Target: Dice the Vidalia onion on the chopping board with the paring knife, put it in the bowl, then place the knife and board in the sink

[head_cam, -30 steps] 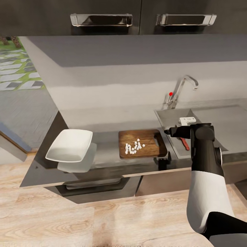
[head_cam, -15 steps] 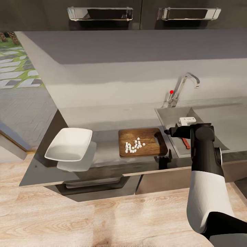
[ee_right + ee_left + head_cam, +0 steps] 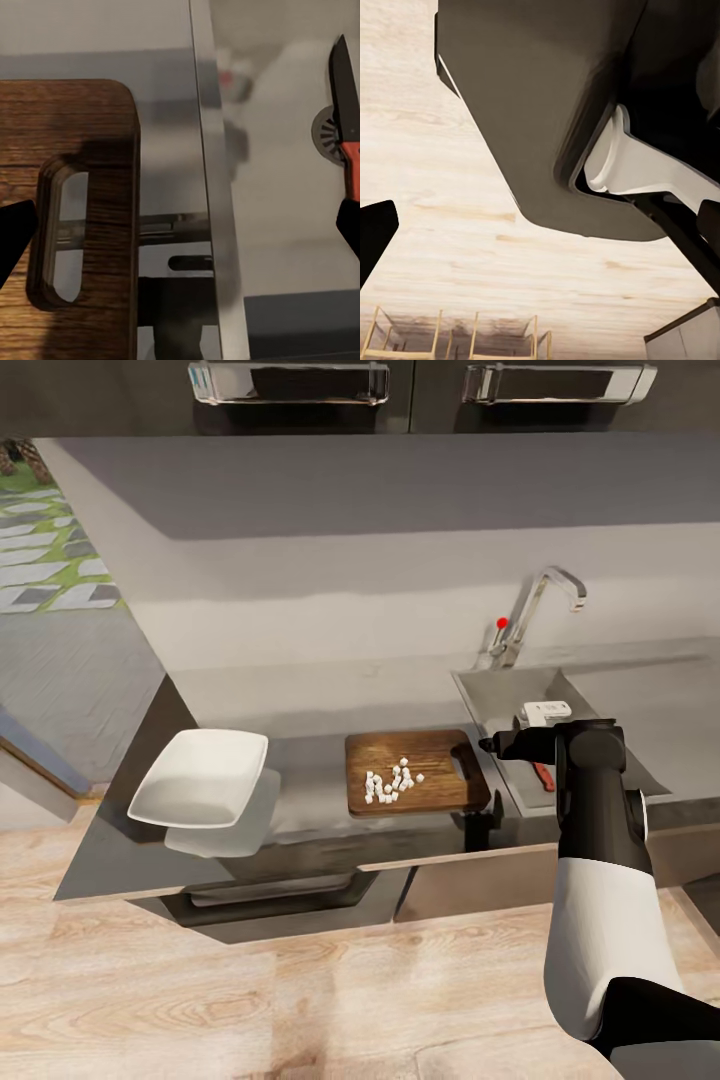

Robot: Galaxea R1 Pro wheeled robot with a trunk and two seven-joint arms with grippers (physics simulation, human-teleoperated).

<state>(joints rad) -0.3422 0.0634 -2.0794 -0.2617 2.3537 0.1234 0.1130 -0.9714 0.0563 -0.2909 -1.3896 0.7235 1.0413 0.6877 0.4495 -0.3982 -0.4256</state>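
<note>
Grey countertop (image 3: 310, 705) over dark cabinets, pale wood floor (image 3: 300, 1000) below.
Diced onion (image 3: 391, 781) heaped on chopping board (image 3: 415, 772); bowl (image 3: 200, 777) at 9 o'clock of it, sink (image 3: 505, 705) with paring knife (image 3: 346, 124) at 3. Right gripper (image 3: 180, 232) spread wide, holding nothing, above board's handle end. Left gripper: state probably unreadable.

Right arm (image 3: 595, 860) — black upper links, glossy white forearm shell.
</note>
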